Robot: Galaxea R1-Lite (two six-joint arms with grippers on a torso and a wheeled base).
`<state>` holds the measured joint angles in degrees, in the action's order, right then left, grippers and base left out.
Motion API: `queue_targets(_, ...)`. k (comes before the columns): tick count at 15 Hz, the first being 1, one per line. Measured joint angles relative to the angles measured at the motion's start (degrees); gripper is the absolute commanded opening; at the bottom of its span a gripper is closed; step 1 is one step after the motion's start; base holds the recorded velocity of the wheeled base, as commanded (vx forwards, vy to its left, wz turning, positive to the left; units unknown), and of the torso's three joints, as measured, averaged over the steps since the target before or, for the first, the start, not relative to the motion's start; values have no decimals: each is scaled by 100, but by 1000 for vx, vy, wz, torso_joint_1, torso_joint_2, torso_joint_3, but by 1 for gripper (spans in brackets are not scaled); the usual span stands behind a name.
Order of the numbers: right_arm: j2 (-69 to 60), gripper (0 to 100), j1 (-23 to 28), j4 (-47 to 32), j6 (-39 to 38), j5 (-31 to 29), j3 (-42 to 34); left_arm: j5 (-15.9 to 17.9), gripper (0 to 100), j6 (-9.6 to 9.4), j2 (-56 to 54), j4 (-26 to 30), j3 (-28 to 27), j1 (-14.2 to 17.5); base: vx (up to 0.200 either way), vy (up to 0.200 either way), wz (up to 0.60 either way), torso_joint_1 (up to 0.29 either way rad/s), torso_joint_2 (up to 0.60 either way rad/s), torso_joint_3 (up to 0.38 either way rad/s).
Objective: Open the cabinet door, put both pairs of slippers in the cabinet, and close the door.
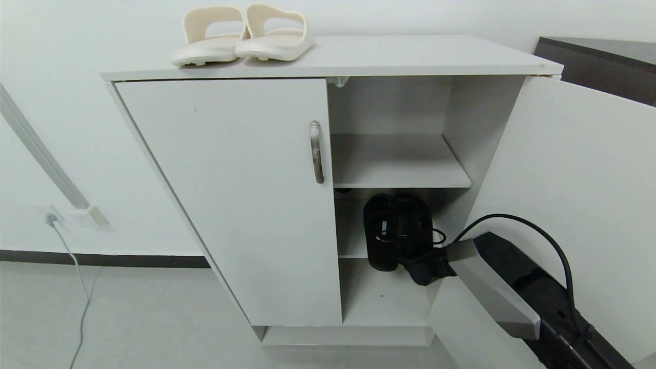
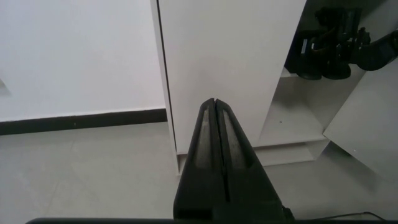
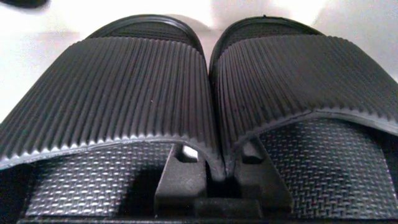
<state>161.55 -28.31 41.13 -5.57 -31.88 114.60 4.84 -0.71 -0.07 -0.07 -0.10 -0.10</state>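
Being pinched by the right gripper [image 3: 217,177] inside the cabinet [image 1: 410,54], the black slippers [image 1: 394,230] could be snagged on its shelf [image 1: 350,233].

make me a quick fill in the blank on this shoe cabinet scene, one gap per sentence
1. The beige slippers lie on ___ of the cabinet.
2. The right gripper has its jaws shut on the black slippers, holding them ___ the cabinet.
3. The right door is ___ while the left door is shut.
4. The left gripper has its jaws ___.

Missing words: top; inside; open; shut
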Motion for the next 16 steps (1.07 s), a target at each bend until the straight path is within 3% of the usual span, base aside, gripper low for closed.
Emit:
queue_targets(11,24,0,0,-9,11,-4,0,-2,0,0,0,0,0,0,0,0,0,0,0,0)
queue_targets(12,28,100,-2,-22,11,-4,0,0,0,0,0,2,0,0,0,0,0,0,0,0)
queue_targets(16,59,100,0,-35,51,-9,0,0,0,0,0,0,0,0,0,0,0,0,0,0)
